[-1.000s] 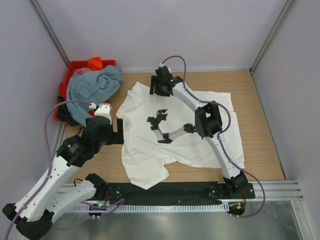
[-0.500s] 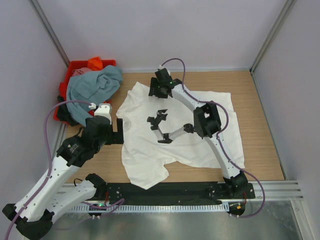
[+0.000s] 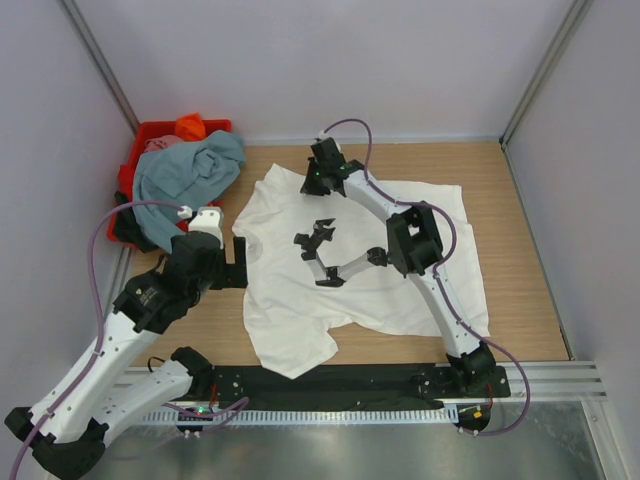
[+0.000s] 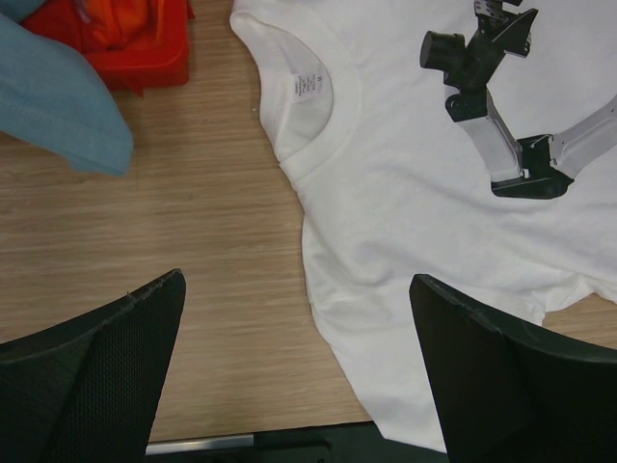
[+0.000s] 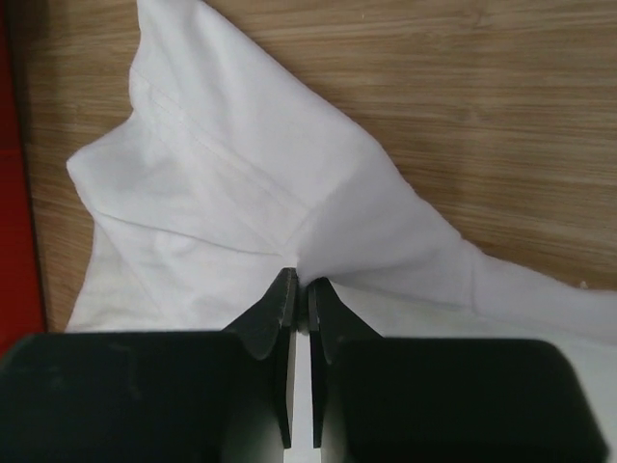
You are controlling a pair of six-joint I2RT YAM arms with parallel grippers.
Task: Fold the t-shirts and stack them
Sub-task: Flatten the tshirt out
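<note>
I count one white t-shirt (image 3: 300, 300) on the surface (image 3: 520, 200). At the far left there is one red crate (image 3: 155, 128) with one grey-blue t-shirt (image 3: 185, 175), one orange t-shirt (image 3: 190, 126), and further cloth I can't count. There is one left end effector (image 3: 243, 262) and one right end effector (image 3: 312, 182).

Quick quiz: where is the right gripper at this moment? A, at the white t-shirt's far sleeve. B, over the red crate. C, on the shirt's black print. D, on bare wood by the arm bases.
A: the right gripper is shut on the white t-shirt where its far sleeve joins the body.

top: high, looking down | wrists: close, looking down | shared: white t-shirt (image 3: 290, 310)
</note>
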